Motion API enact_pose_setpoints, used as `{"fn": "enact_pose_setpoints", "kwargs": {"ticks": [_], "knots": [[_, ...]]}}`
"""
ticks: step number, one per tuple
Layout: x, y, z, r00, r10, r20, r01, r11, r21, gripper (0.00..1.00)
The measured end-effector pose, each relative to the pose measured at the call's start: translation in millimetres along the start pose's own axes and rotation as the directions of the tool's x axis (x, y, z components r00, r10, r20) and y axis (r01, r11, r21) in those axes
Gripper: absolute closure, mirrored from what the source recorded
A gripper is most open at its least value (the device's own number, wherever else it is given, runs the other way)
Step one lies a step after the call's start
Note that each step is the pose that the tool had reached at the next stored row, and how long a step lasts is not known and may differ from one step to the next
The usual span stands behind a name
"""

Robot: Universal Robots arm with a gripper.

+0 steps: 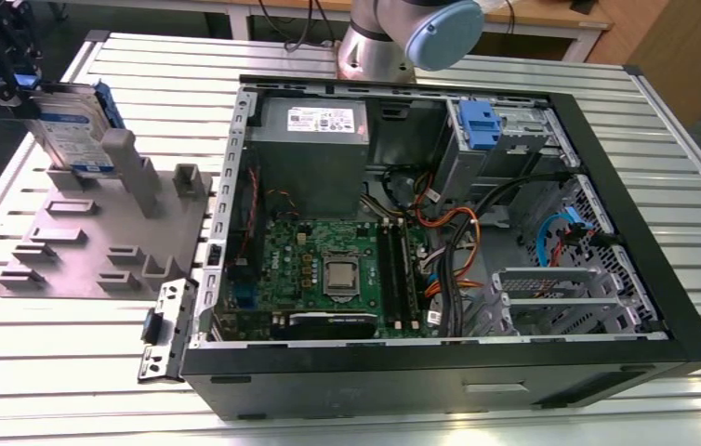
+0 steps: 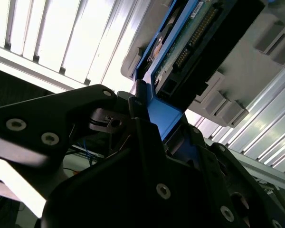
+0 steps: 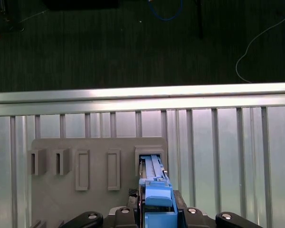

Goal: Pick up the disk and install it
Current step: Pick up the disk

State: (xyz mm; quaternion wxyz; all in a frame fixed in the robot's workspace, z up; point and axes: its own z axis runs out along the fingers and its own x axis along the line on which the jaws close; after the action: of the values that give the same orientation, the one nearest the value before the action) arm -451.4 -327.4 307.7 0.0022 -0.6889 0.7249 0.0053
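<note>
The disk (image 1: 74,125), silver with a white-and-blue label and blue rails, stands on edge in a slot at the far corner of the grey fixture plate (image 1: 90,242), at the exterior view's left. My gripper (image 1: 26,85) comes down on its upper end and is shut on it. In the first wrist view the disk's blue rail (image 3: 156,190) runs out from between my gripper's (image 3: 156,211) dark jaws into the fixture slot. In the second wrist view the blue rail (image 2: 164,116) is clamped at my gripper (image 2: 154,121), with the disk's connector edge (image 2: 194,38) beyond.
An open black computer case (image 1: 624,232) lies on the slatted metal table (image 1: 685,139). Inside are a grey power-supply box (image 1: 313,139), a motherboard (image 1: 325,269), cables, and a drive bay with a blue latch (image 1: 479,125). The arm's base (image 1: 382,46) stands behind the case.
</note>
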Motion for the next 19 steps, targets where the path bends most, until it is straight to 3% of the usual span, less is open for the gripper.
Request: {"fn": "enact_pose_setpoints", "kwargs": {"ticks": [19], "knots": [[0.0,0.1,-3.8,1.0,0.0,0.0,0.0,1.0,0.0002,0.64]]}}
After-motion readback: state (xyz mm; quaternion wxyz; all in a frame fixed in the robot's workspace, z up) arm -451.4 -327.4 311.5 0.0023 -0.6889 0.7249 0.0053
